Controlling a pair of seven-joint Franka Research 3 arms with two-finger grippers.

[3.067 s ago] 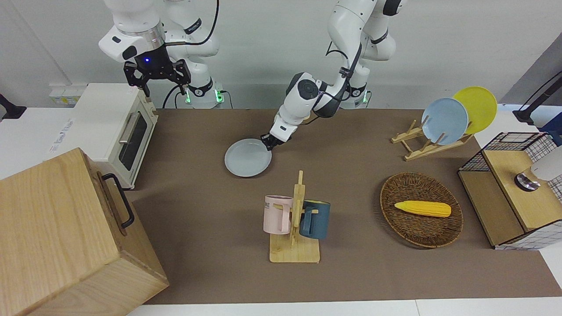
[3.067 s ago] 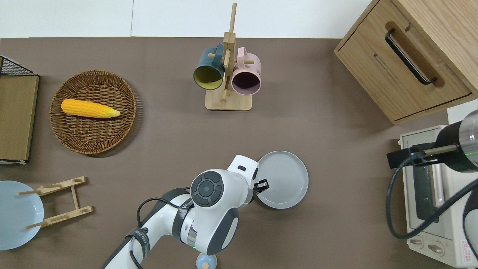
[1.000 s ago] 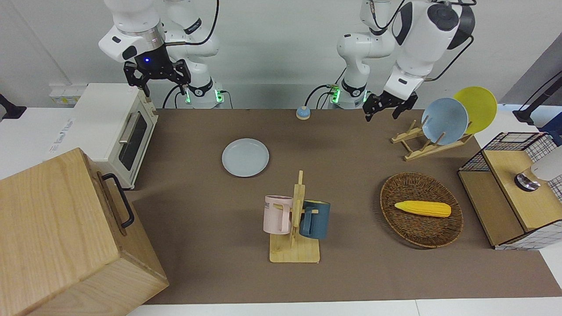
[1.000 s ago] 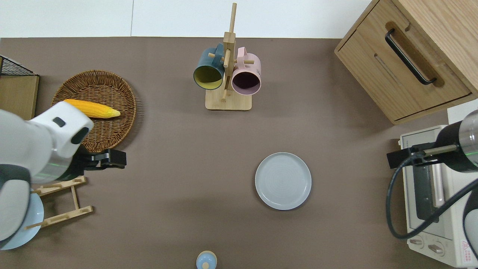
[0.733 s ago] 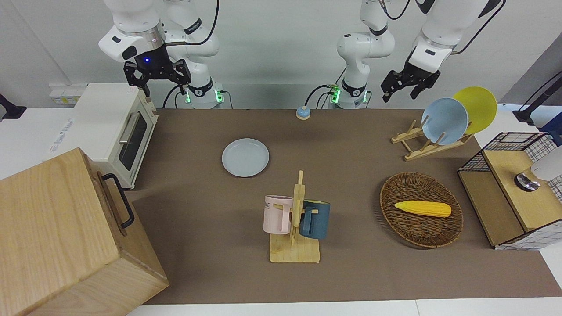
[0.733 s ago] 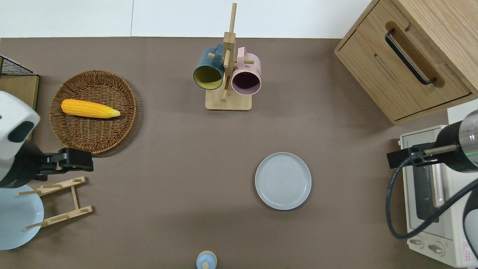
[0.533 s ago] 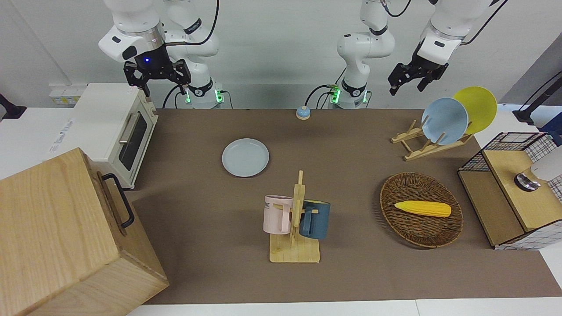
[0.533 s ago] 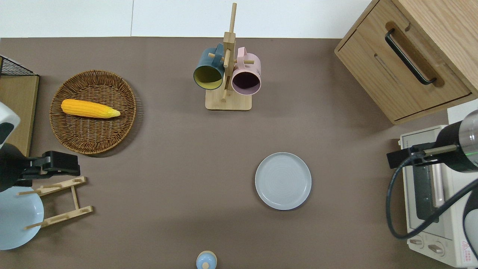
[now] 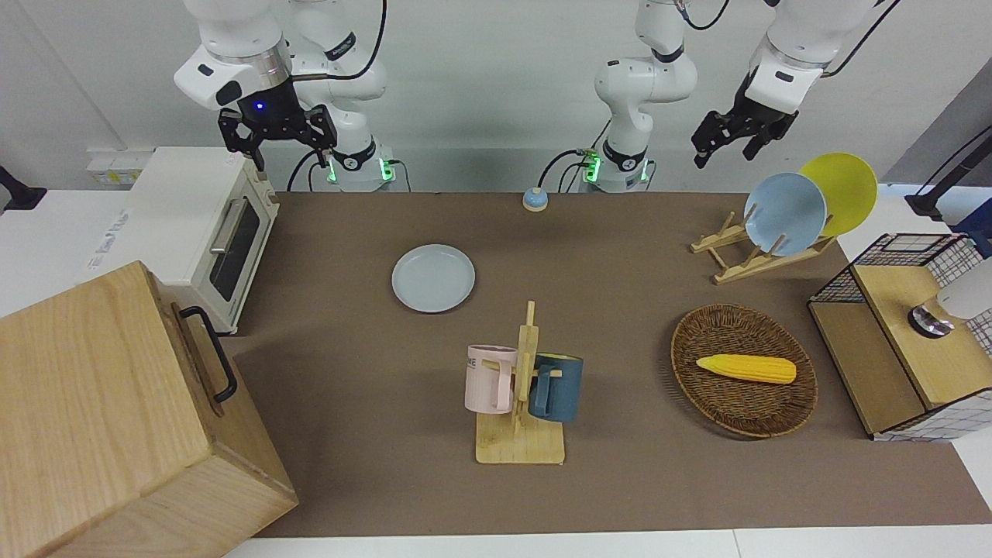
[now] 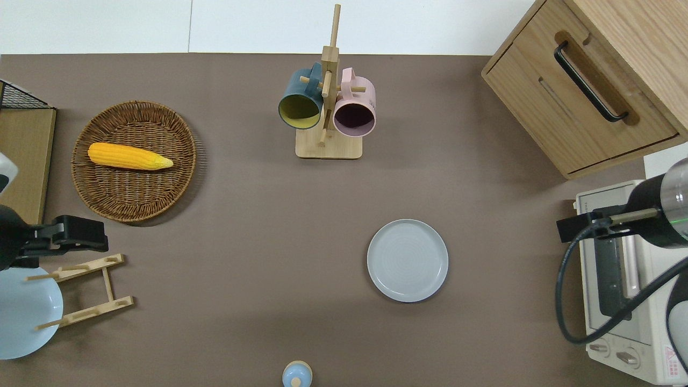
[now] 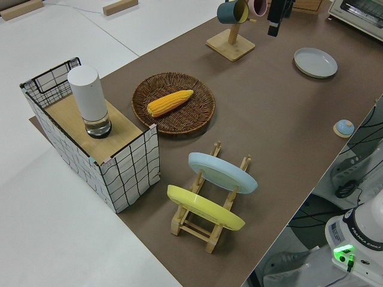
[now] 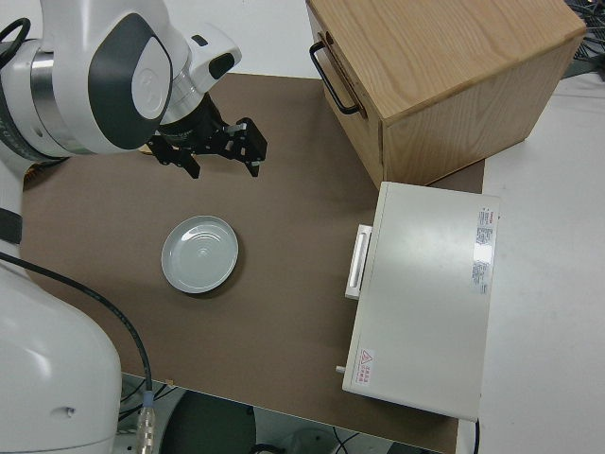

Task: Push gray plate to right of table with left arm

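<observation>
The gray plate lies flat on the brown table, between the toaster oven and the mug rack; it also shows in the overhead view and the right side view. My left gripper is open and empty, raised high in the air. In the overhead view it is over the table between the wicker basket and the wooden plate rack, well away from the gray plate. My right gripper is open and parked.
A mug rack with a pink and a blue mug stands farther from the robots than the plate. The toaster oven and wooden cabinet stand at the right arm's end. Wicker basket with corn, plate rack, wire shelf.
My left gripper has left the gray plate's edge, risen and swung to the left arm's end of the table. The plate edged slightly toward the right arm's end, then stayed still.
</observation>
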